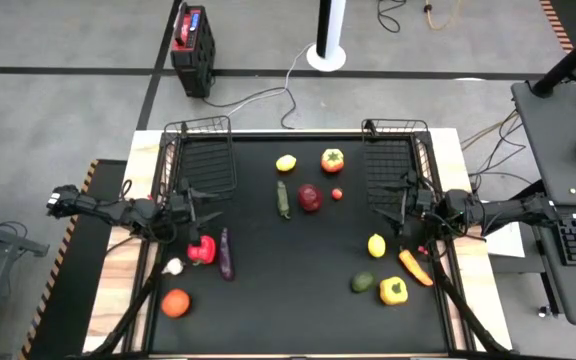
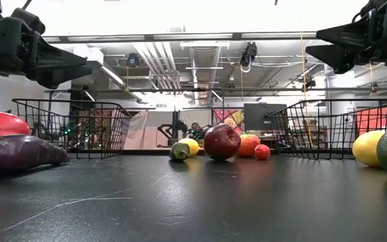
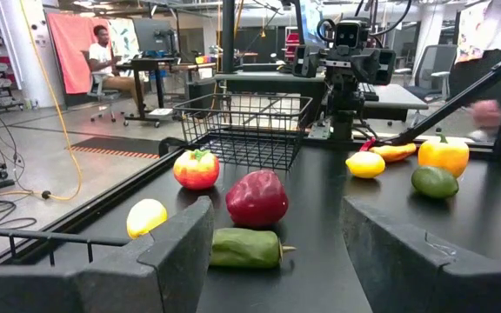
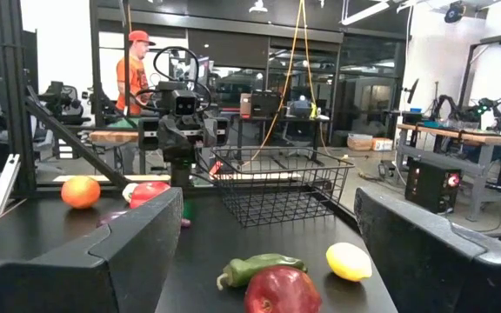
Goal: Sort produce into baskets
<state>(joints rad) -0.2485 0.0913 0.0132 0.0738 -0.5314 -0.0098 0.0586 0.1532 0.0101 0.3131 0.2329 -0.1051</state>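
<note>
Left gripper (image 1: 190,205) hangs above the counter (image 1: 298,300) with fingers (image 3: 177,252) spread apart, nothing between them; ahead of its fingers lie a green chili pepper, a dark red apple-like piece (image 3: 257,198), a lemon (image 3: 146,217) and a red-orange tomato (image 3: 196,169). Just beside these fingers, toward the counter's near edge, sit a red pepper (image 1: 202,250), a purple eggplant (image 1: 225,254), a white garlic (image 1: 173,266) and, farther out, an orange. Left basket (image 1: 203,160) stands behind the left fingers at the far edge, nothing visible inside. Right gripper (image 1: 400,205) hangs above the counter too, fingers (image 4: 137,239) wide apart and holding nothing; ahead of them the same chili pepper, red piece (image 4: 283,291) and lemon (image 4: 349,261) show. Near the right fingers, toward the near edge, lie a second lemon (image 1: 376,245), a carrot (image 1: 415,267), a green round piece (image 1: 362,282) and a yellow pepper (image 1: 393,291). Right basket (image 1: 393,160) stands behind the right fingers at the far edge. A small red tomato (image 1: 337,194) sits between the red piece and the right basket. A red-and-black box (image 1: 193,45) is on the floor past the counter. A person (image 4: 135,74) in an orange shirt stands in the room behind.
</note>
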